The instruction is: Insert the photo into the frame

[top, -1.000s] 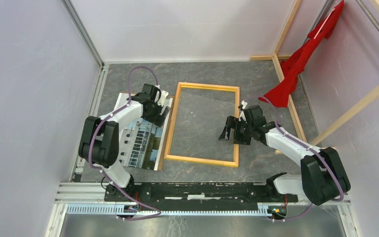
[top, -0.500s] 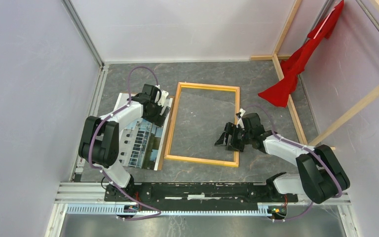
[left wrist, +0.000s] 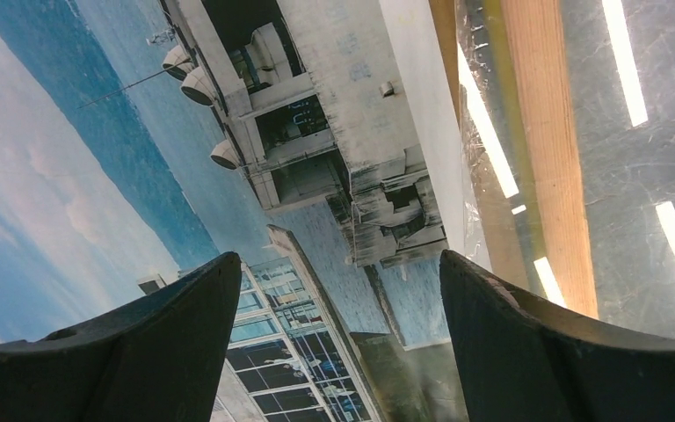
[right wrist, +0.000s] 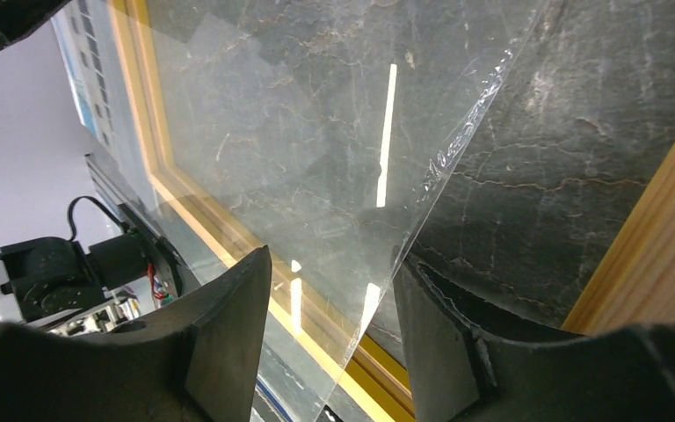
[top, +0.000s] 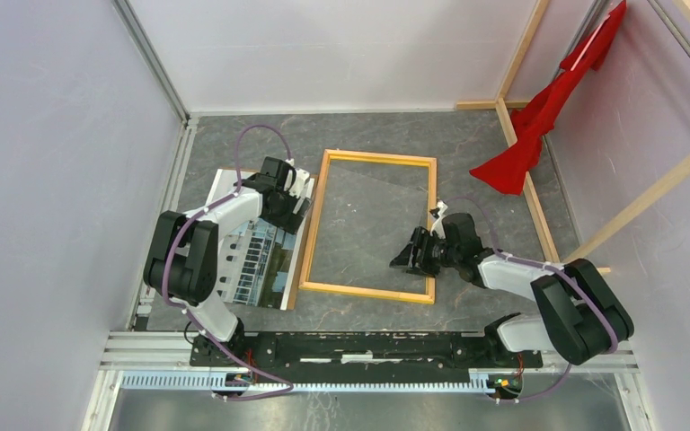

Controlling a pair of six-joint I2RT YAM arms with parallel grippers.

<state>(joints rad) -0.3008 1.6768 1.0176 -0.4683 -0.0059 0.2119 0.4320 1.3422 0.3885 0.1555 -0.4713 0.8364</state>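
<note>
The photo (top: 256, 256), a print of a building under blue sky, lies face up left of the frame (top: 368, 292). My left gripper (top: 304, 193) hovers open over the photo's right edge (left wrist: 228, 114), close to the frame's left rail (left wrist: 549, 158); nothing is between its fingers (left wrist: 338, 264). A clear sheet (top: 368, 215) lies skewed inside the frame. My right gripper (top: 406, 256) is low inside the frame's lower right part. Its jaws (right wrist: 332, 255) stand partly apart, with the clear sheet's edge (right wrist: 316, 114) running between them, near the right finger. The wooden rail (right wrist: 668, 255) passes on the right.
A red cloth (top: 539, 117) hangs on bare wooden beams (top: 526, 54) at the back right. White walls close in the dark stone-look table on the left and at the back. A metal rail (top: 359, 346) with the arm bases runs along the near edge.
My right gripper has moved nearer and lower, toward the frame's bottom right, and its jaws have narrowed around the clear sheet's edge. The left gripper has shifted slightly and stays open.
</note>
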